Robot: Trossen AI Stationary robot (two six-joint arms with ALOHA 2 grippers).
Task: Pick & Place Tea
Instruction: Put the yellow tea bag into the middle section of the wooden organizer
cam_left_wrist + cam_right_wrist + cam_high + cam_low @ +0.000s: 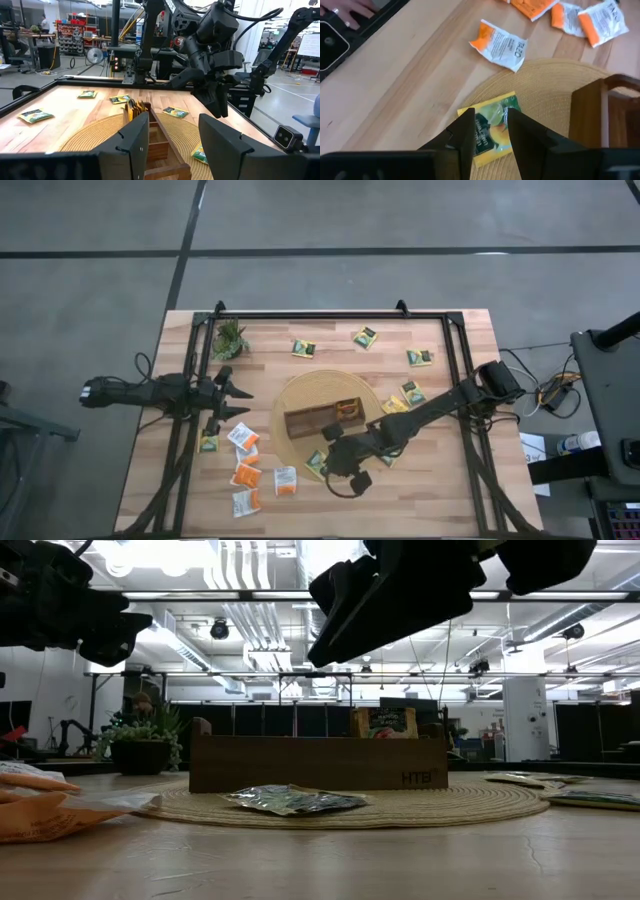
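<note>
Tea sachets lie scattered on the wooden table: yellow-and-green ones (pixel 364 336) at the far side, orange and white ones (pixel 245 475) at the near left. One yellow-green sachet (pixel 492 132) lies flat on the near edge of the round woven mat (pixel 290 395). My right gripper (pixel 490 122) hangs above it, slanting down, open by a narrow gap, and the low view shows it well clear of the sachet (pixel 290 800). The brown divided tray (pixel 320 420) stands on the mat with sachets (pixel 348 410) upright in one compartment. My left gripper (pixel 240 400) waits open at the table's left.
A small potted plant (pixel 228 340) stands at the far left corner. Black frame rails (pixel 330 315) run along the far, left and right sides of the table. Bare wood lies near the front edge, right of the orange sachets.
</note>
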